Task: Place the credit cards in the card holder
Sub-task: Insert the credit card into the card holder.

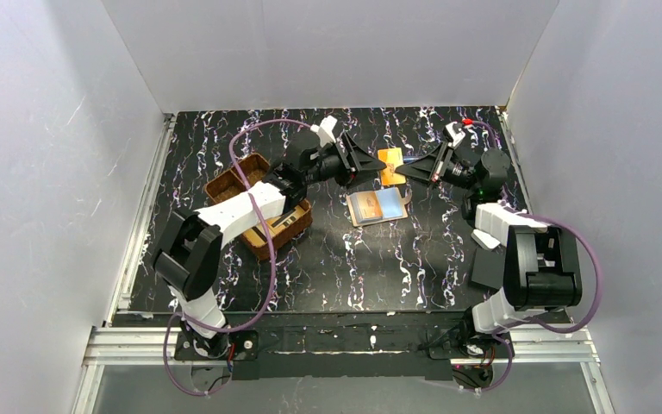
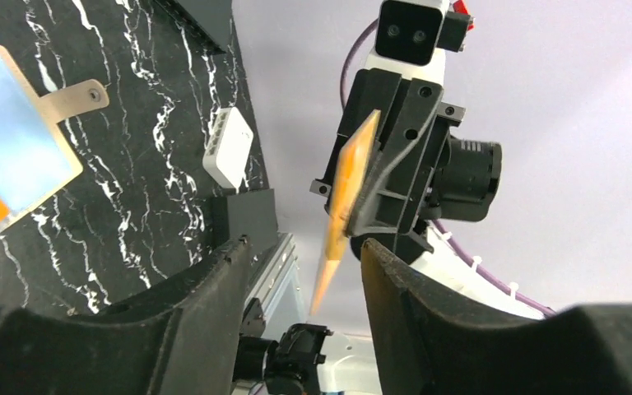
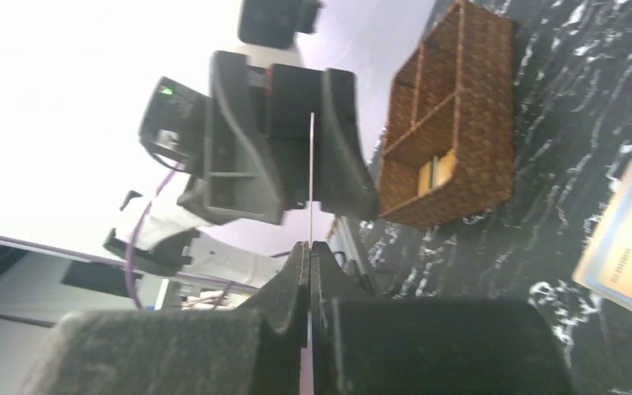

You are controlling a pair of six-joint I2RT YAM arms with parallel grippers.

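Just past the card holder's [image 1: 377,207] far side, the right tool [image 1: 403,166] is clamped on a gold credit card [image 1: 390,166], while the left tool [image 1: 377,164] stands apart around it.

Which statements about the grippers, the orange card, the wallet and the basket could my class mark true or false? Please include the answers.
1. The right gripper is shut on the orange card. True.
2. The wallet lies open on the table. True.
3. The orange card lies flat on the table. False: it is held in the air between the two grippers.
4. The left gripper is clamped shut. False: its fingers stand apart, with the card's free end between them.
5. The basket stands on the right arm's side. False: the basket is on the left arm's side.
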